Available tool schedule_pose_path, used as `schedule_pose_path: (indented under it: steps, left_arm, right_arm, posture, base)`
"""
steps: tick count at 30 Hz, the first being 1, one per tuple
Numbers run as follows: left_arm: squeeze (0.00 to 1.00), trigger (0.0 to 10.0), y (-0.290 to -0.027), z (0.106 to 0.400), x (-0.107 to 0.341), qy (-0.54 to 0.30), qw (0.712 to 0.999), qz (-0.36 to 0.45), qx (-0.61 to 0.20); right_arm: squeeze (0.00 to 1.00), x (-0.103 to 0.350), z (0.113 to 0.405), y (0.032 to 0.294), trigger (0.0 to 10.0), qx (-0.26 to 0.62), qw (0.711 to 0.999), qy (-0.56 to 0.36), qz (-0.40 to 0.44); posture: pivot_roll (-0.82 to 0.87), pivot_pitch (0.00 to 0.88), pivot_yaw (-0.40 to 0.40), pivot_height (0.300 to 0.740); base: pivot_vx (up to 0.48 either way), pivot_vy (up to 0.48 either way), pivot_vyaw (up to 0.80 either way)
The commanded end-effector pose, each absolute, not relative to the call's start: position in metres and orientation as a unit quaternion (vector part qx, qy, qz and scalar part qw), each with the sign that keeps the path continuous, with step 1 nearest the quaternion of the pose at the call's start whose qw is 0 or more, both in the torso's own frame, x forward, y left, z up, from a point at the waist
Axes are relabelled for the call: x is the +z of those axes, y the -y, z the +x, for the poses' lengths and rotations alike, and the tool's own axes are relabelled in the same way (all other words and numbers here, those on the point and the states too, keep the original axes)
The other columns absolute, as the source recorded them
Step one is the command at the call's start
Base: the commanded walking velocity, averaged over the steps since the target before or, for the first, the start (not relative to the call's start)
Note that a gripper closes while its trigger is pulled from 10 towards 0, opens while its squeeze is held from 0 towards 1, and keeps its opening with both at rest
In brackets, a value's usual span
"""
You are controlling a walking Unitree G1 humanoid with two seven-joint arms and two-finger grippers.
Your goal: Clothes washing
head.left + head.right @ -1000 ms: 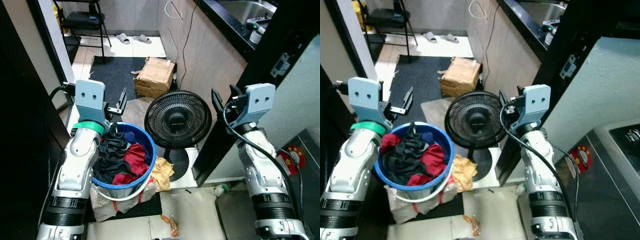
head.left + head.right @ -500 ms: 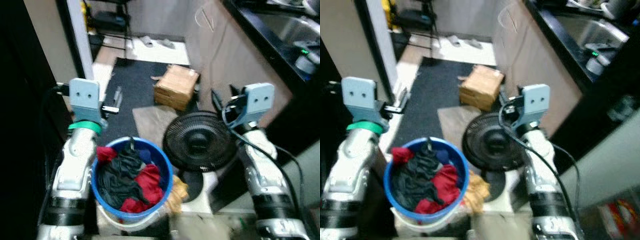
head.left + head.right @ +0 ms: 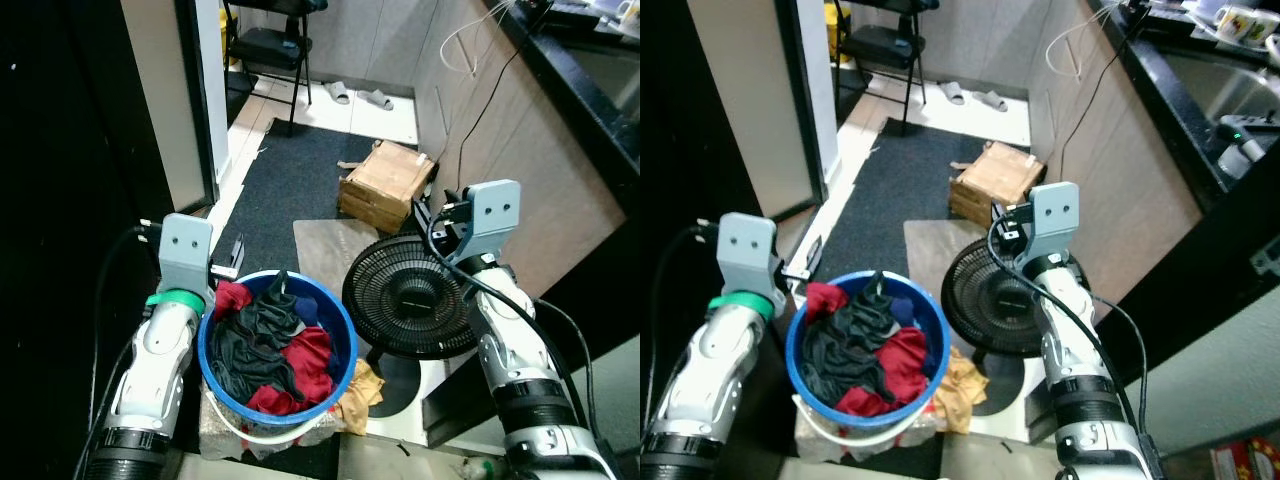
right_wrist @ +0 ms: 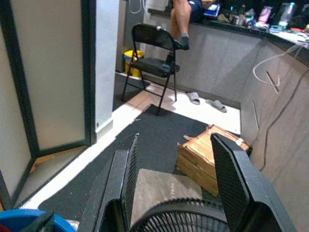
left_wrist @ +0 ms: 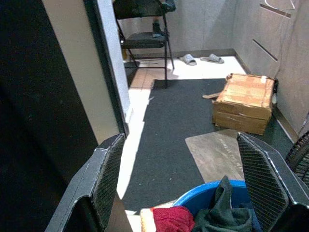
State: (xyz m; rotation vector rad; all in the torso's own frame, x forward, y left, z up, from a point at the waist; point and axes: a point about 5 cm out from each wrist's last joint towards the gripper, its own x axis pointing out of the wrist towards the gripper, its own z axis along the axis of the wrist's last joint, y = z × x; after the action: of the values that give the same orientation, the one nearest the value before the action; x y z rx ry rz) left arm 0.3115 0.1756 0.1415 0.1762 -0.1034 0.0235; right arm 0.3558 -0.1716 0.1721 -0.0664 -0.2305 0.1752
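A blue bucket (image 3: 343,325) stands on the floor in front of me, heaped with dark, red and blue clothes (image 3: 265,335). My left gripper (image 3: 235,262) hovers at the bucket's far left rim, open and empty; in the left wrist view its fingers (image 5: 105,176) frame the bucket's edge (image 5: 203,191) and a red garment (image 5: 174,218). My right gripper (image 3: 432,222) is raised above a black floor fan (image 3: 410,305), open with nothing in it. The right wrist view looks between its fingers (image 4: 231,179) over the fan's grille (image 4: 178,217).
The fan stands close right of the bucket, with a yellow cloth (image 3: 358,390) lying between them. Beyond lie a dark mat (image 3: 300,190), a cardboard box (image 3: 388,185), slippers (image 3: 360,96) and a folding chair (image 3: 270,45). A person's legs (image 4: 181,19) rest on the chair. A dark wall closes the left.
The whole view has swung and steadied, so the camera moved. Both arms have shifted and come lower, still with open fingers. The bucket and clothes look unchanged.
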Motion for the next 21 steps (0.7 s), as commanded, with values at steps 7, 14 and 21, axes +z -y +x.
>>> schedule_pose_path:
  steps: [7, 14, 21]
  left_arm:
    - [0.00, 10.0, -0.186, 0.297, 0.106, -0.001, 0.992, 0.125, 0.021]
    - [0.00, 10.0, -0.182, 0.300, 0.107, 0.003, 0.994, 0.107, 0.023]
    - [0.00, 10.0, -0.174, 0.319, 0.136, 0.048, 0.994, 0.096, 0.006]
  right_arm:
    - [0.00, 0.155, 0.356, 0.176, 10.0, 0.071, 0.993, 0.085, -0.038]
    - [0.00, 0.154, 0.355, 0.166, 10.0, 0.077, 0.992, 0.095, -0.023]
    - [0.00, 0.163, 0.359, 0.164, 10.0, 0.070, 0.991, 0.117, -0.013]
  posture:
    - [0.06, 0.071, -0.090, 0.740]
    - [0.03, 0.055, -0.057, 0.740]
    - [0.02, 0.043, -0.008, 0.740]
  base:
    - [0.000, 0.000, 0.00]
    - [0.000, 0.000, 0.00]
    - [0.000, 0.000, 0.00]
